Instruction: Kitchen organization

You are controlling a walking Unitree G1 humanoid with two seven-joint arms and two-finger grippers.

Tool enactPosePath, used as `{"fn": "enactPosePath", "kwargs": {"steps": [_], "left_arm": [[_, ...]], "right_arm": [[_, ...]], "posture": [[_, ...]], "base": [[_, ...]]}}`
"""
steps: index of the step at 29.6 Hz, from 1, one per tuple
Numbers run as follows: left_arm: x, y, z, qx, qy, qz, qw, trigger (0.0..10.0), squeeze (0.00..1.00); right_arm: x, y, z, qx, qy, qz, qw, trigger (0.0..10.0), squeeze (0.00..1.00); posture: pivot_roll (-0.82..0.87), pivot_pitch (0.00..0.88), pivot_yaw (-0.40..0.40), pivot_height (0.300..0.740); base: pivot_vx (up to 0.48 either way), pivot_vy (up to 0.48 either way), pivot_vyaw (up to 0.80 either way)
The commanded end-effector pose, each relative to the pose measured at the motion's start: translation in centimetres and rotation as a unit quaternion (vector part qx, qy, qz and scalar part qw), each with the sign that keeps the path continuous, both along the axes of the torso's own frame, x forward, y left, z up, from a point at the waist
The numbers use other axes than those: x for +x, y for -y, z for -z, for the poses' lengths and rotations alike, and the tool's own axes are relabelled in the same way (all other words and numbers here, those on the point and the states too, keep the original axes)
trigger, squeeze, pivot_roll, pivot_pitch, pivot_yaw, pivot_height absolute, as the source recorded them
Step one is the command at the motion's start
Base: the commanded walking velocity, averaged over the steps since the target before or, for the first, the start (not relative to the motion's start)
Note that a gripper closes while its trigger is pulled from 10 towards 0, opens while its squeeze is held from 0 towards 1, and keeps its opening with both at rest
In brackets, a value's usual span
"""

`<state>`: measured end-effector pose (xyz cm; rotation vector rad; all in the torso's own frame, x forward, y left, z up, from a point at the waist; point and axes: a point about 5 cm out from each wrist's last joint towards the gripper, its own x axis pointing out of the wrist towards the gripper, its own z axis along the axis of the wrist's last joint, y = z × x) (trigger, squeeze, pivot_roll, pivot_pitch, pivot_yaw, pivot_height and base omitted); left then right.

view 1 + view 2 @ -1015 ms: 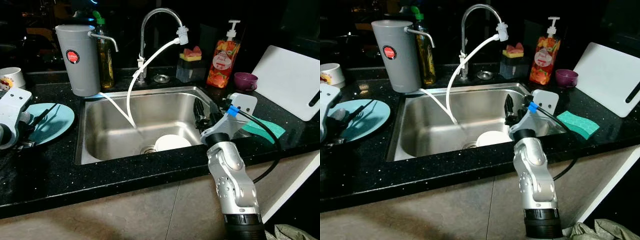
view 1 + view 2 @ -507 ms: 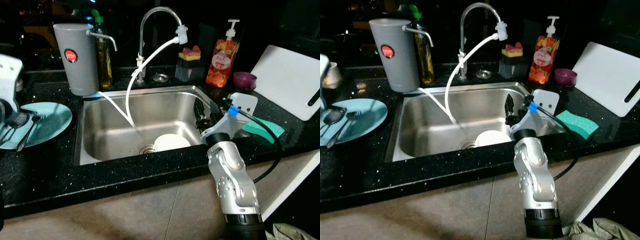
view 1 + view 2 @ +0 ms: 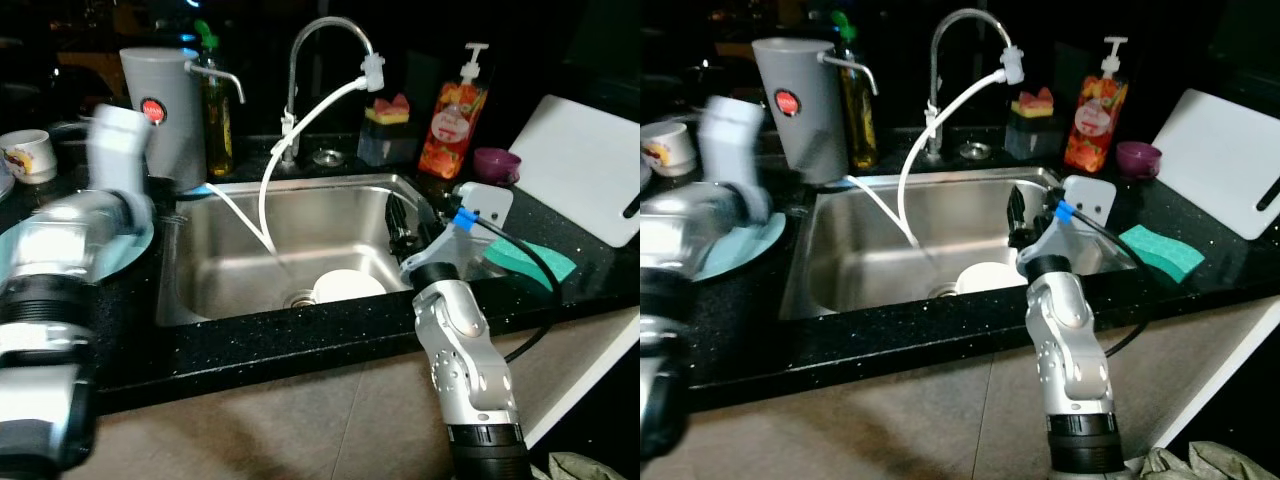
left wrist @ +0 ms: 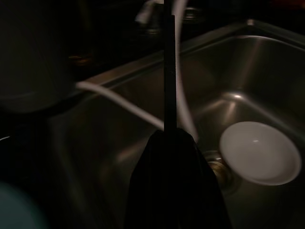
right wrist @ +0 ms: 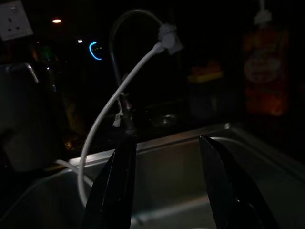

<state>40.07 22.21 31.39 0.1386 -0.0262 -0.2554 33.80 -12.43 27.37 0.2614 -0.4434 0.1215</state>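
Observation:
A white bowl (image 3: 345, 286) lies right side up by the drain of the steel sink (image 3: 300, 215). My right gripper (image 3: 401, 226) hangs open over the sink's right side, just above and right of the bowl; in the right wrist view its fingers (image 5: 119, 181) stand apart with nothing between them. My left arm (image 3: 70, 240) is raised and blurred at the left, in front of the teal plate (image 3: 740, 250). In the left wrist view my left gripper (image 4: 169, 136) is shut on a thin dark utensil (image 4: 169, 71) and points at the sink, with the bowl (image 4: 259, 152) beyond it.
A faucet (image 3: 325, 25) with a white hose (image 3: 300, 125) reaches into the sink. Behind stand a grey filter jug (image 3: 165, 100), oil bottle (image 3: 215, 120), sponge holder (image 3: 388, 125), soap bottle (image 3: 455, 120) and purple cup (image 3: 495, 163). At the right lie a green sponge (image 3: 535, 260) and a cutting board (image 3: 590, 170); a white mug (image 3: 27, 155) sits far left.
My left arm has lifted off the teal plate and swung toward the sink, now blurred. The right arm and the bowl have not moved. The camera shifted slightly.

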Motion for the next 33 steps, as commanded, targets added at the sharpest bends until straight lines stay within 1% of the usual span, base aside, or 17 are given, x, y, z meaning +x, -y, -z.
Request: {"fn": "enactPosePath", "kwargs": {"steps": [1, 4, 5, 6, 7, 8, 12, 13, 17, 20, 21, 23, 26, 28, 29, 30, 33], "left_arm": [[0.5, 0.7, 0.1, 0.003, 0.003, 0.000, 1.000, 10.0, 0.00], [1.8, 3.8, 2.1, 0.041, -0.013, 0.005, 0.999, 10.0, 0.00], [1.8, 3.8, 2.1, 0.041, -0.013, 0.005, 0.999, 10.0, 0.00], [2.2, 5.9, 3.3, 0.082, -0.021, 0.017, 0.996, 10.0, 0.00], [2.2, 5.9, 3.3, 0.082, -0.021, 0.017, 0.996, 10.0, 0.00], [2.2, 6.6, 3.6, 0.100, -0.022, 0.031, 0.994, 10.0, 1.00], [1.9, 8.2, 4.5, 0.195, -0.003, 0.095, 0.976, 10.0, 1.00], [1.9, 8.2, 4.5, 0.195, -0.003, 0.095, 0.976, 10.0, 1.00], [1.5, 8.9, 5.2, 0.384, 0.081, 0.119, 0.912, 10.0, 1.00], [1.4, 8.9, 5.1, 0.404, 0.097, 0.119, 0.902, 10.0, 1.00], [1.3, 9.0, 4.7, 0.397, 0.116, 0.119, 0.903, 10.0, 0.00], [1.1, 9.1, 3.8, 0.390, 0.149, 0.110, 0.902, 10.0, 0.00], [0.8, 8.8, 3.2, 0.346, 0.152, 0.102, 0.920, 10.0, 0.00], [0.5, 8.3, 3.4, 0.215, 0.088, 0.094, 0.968, 10.0, 0.00], [0.5, 8.3, 3.4, 0.215, 0.088, 0.094, 0.968, 10.0, 0.00], [-0.1, 8.0, 4.1, 0.116, 0.035, 0.092, 0.988, 10.0, 0.00], [-1.4, 8.0, 4.1, 0.066, 0.048, 0.086, 0.993, 10.0, 0.00]], "right_arm": [[0.1, 0.3, 0.3, 0.001, -0.011, 0.004, 1.000, 10.0, 0.00], [0.0, 0.5, 0.3, -0.002, -0.011, 0.007, 1.000, 10.0, 0.00], [0.0, 0.5, 0.3, -0.002, -0.011, 0.007, 1.000, 10.0, 0.00], [-0.1, 0.7, 0.3, -0.003, -0.011, 0.012, 1.000, 10.0, 0.00], [-0.1, 0.7, 0.3, -0.003, -0.011, 0.012, 1.000, 10.0, 0.00], [-0.3, 0.8, 0.3, -0.003, -0.010, 0.016, 1.000, 10.0, 0.00], [-0.7, 1.3, 0.4, 0.000, -0.010, 0.029, 1.000, 10.0, 0.00], [-0.7, 1.3, 0.4, 0.000, -0.010, 0.029, 1.000, 10.0, 0.00], [-1.0, 1.6, 0.7, 0.002, -0.013, 0.038, 0.999, 10.0, 0.00], [-1.0, 1.6, 0.7, 0.002, -0.013, 0.038, 0.999, 10.0, 0.00], [-1.0, 1.6, 0.7, 0.002, -0.013, 0.038, 0.999, 10.0, 0.00], [-1.1, 1.5, 0.7, 0.002, -0.013, 0.037, 0.999, 10.0, 0.00], [-1.1, 1.4, 0.6, 0.003, -0.012, 0.034, 0.999, 10.0, 0.00], [-1.1, 1.2, 0.7, 0.006, -0.014, 0.030, 0.999, 10.0, 0.00], [-1.1, 1.2, 0.7, 0.006, -0.014, 0.030, 0.999, 10.0, 0.00], [-1.2, 0.8, 0.9, 0.009, -0.017, 0.022, 1.000, 10.0, 0.00], [-1.5, 0.4, 1.2, 0.011, -0.022, 0.015, 1.000, 10.0, 0.00]], "posture": [[0.16, 0.129, -0.068, 0.740], [0.14, 0.132, -0.065, 0.740], [0.14, 0.132, -0.065, 0.740], [0.12, 0.135, -0.043, 0.740], [0.12, 0.135, -0.043, 0.740], [0.11, 0.136, -0.035, 0.740], [0.10, 0.138, -0.024, 0.740], [0.10, 0.138, -0.024, 0.740], [0.10, 0.138, -0.020, 0.740], [0.10, 0.139, -0.021, 0.740], [0.10, 0.137, -0.024, 0.740], [0.11, 0.137, -0.026, 0.740], [0.11, 0.138, -0.027, 0.740], [0.11, 0.141, -0.031, 0.740], [0.11, 0.141, -0.031, 0.740], [0.11, 0.142, -0.032, 0.740], [0.12, 0.150, -0.037, 0.740]], "base": [[0.000, 0.000, 0.00], [0.000, 0.000, 0.00], [0.000, 0.000, 0.00], [0.000, 0.000, 0.00], [0.000, 0.000, 0.00], [0.000, 0.000, 0.00], [0.000, 0.000, 0.00], [0.000, 0.000, 0.00], [0.000, 0.000, 0.00], [0.000, 0.000, 0.00], [0.000, 0.000, 0.00], [0.000, 0.000, 0.00], [0.000, 0.000, 0.00], [0.000, 0.000, 0.00], [0.000, 0.000, 0.00], [0.000, 0.000, 0.00], [0.000, 0.000, 0.00]]}}
